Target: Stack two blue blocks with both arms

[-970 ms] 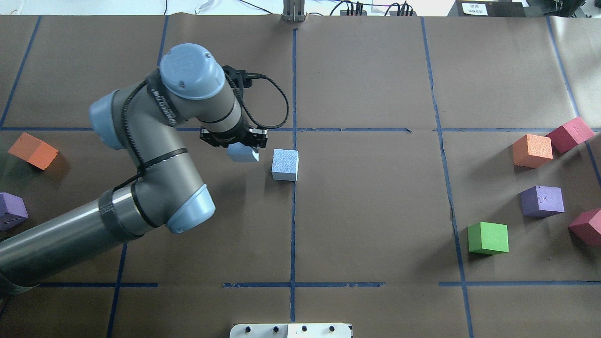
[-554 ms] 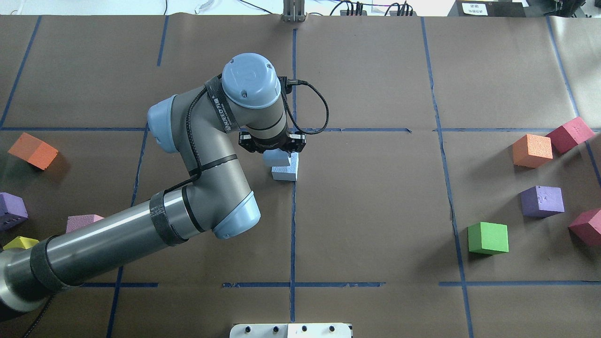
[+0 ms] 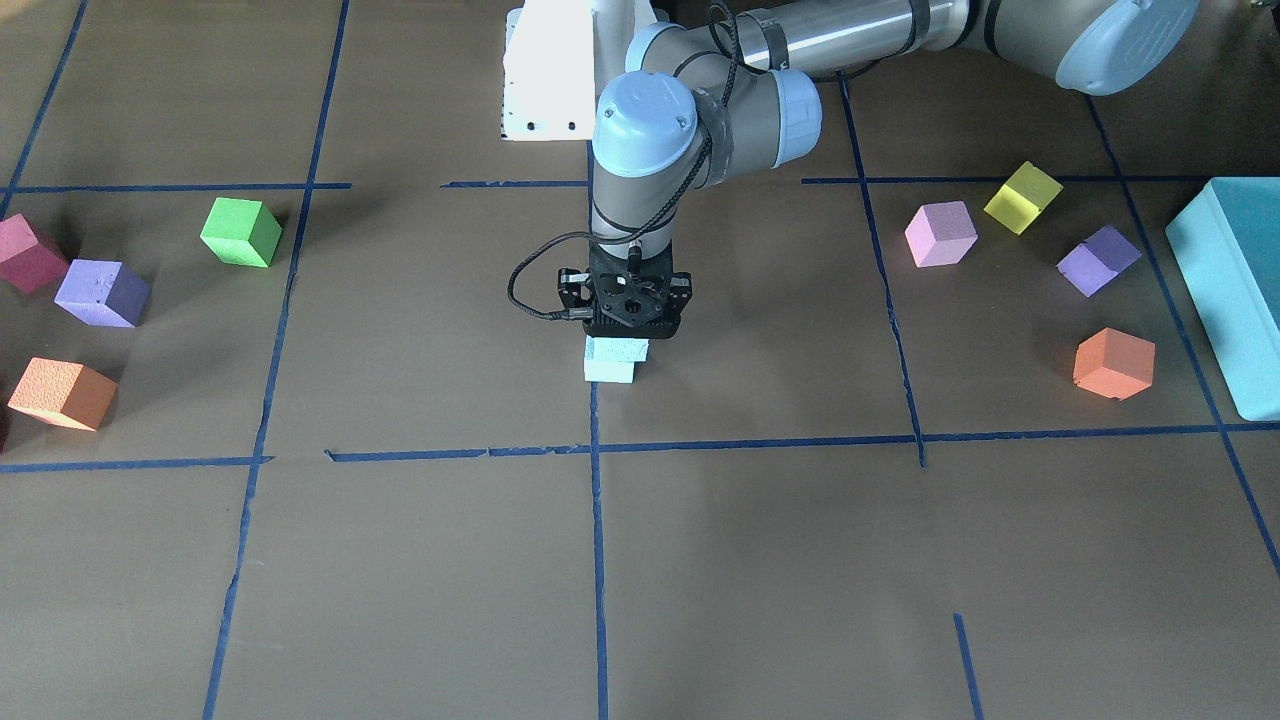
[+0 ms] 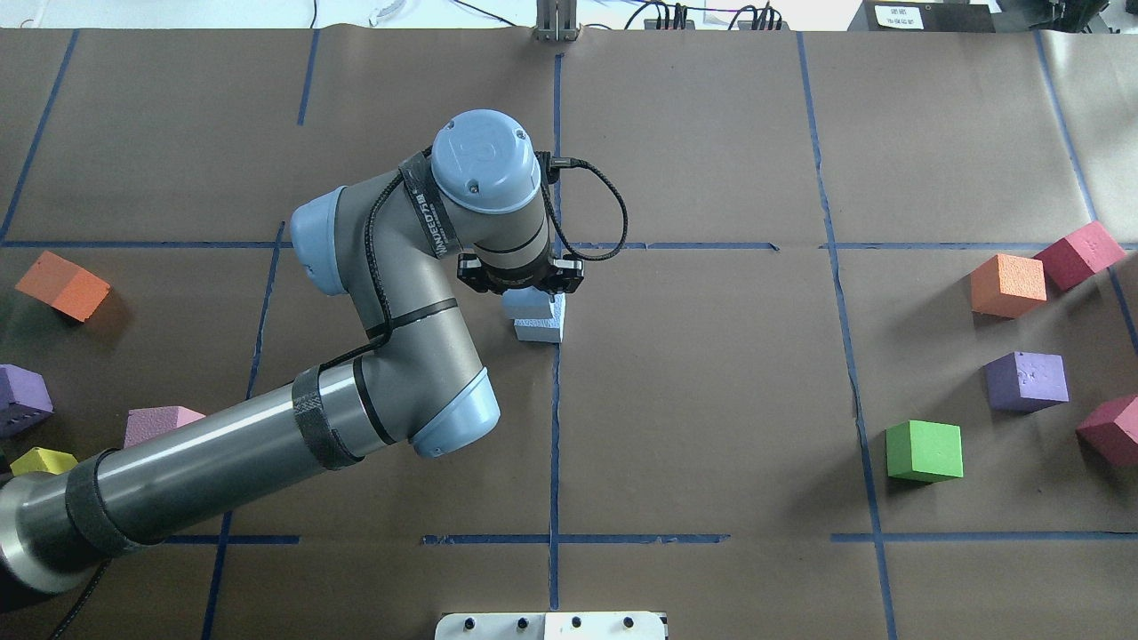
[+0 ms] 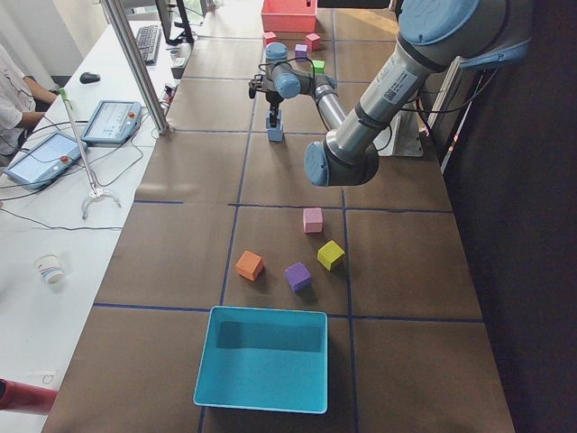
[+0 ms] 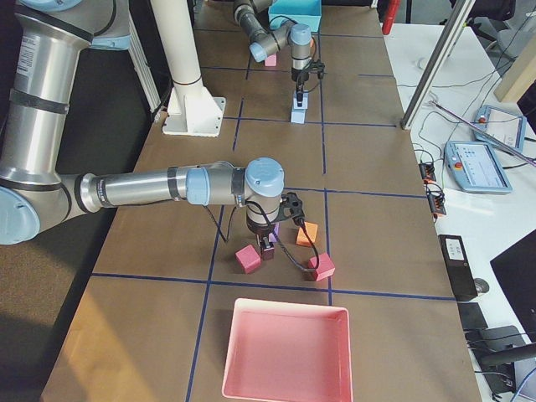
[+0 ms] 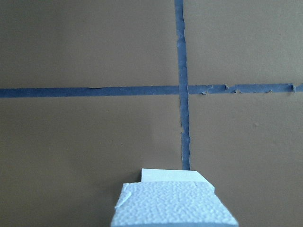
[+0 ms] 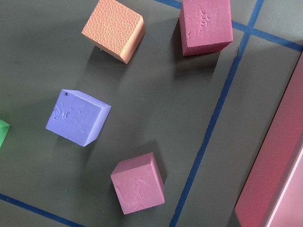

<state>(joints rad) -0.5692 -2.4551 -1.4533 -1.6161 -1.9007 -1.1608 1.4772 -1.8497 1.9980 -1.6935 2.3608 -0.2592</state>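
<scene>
My left gripper (image 4: 531,289) is opening around a pale blue block (image 4: 530,303) right over the second blue block (image 4: 540,331) at the table's middle, by a tape crossing. In the front view the upper block (image 3: 618,349) sits on or just above the lower block (image 3: 609,371), slightly offset; I cannot tell whether they touch. The left wrist view shows the upper block (image 7: 175,204) with a strip of the lower block (image 7: 171,175) beyond it. My right gripper (image 6: 270,237) hangs over coloured cubes at the table's right end; I cannot tell whether it is open or shut.
Orange (image 4: 1007,284), red (image 4: 1078,253), purple (image 4: 1027,380) and green (image 4: 925,451) cubes lie at the right. Orange (image 4: 62,284), purple (image 4: 22,397), pink (image 4: 160,420) and yellow (image 4: 40,460) cubes lie at the left. A teal box (image 3: 1230,290) and a pink tray (image 6: 285,387) stand at the table's ends.
My left arm has swung to the right with the blue block, from beside the second blue block to right over it, and has come lower.
</scene>
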